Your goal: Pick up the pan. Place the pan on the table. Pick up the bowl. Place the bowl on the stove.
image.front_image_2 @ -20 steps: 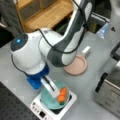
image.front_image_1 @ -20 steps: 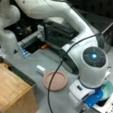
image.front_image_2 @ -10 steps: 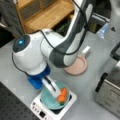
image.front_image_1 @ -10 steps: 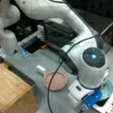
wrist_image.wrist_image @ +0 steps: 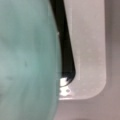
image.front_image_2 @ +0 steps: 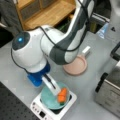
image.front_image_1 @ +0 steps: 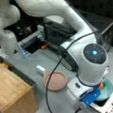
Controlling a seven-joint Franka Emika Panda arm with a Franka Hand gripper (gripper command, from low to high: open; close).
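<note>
The teal bowl point(image.front_image_2: 50, 101) sits on the white stove point(image.front_image_2: 40, 111), with an orange piece point(image.front_image_2: 62, 95) inside it. My gripper point(image.front_image_2: 55, 89) reaches down into the bowl from the left, one finger point(image.front_image_2: 51, 83) over its rim. The pinkish-brown pan point(image.front_image_2: 75, 67) lies flat on the grey table point(image.front_image_2: 15, 65) beside the stove, white handle pointing away. In a front view the pan point(image.front_image_1: 55, 81) is left of the bowl point(image.front_image_1: 109, 88) and stove point(image.front_image_1: 106, 110); the arm's wrist hides the fingertips there. The wrist view is filled by the bowl point(wrist_image.wrist_image: 27, 60), the black burner point(wrist_image.wrist_image: 65, 50) and the stove's edge point(wrist_image.wrist_image: 90, 50).
A light wooden box point(image.front_image_1: 12, 92) stands at a front view's lower left. The silver toaster oven point(image.front_image_2: 110, 85) is close to the stove's right. A wooden shelf point(image.front_image_2: 47, 12) stands behind. A black cable point(image.front_image_1: 51, 78) hangs across the pan.
</note>
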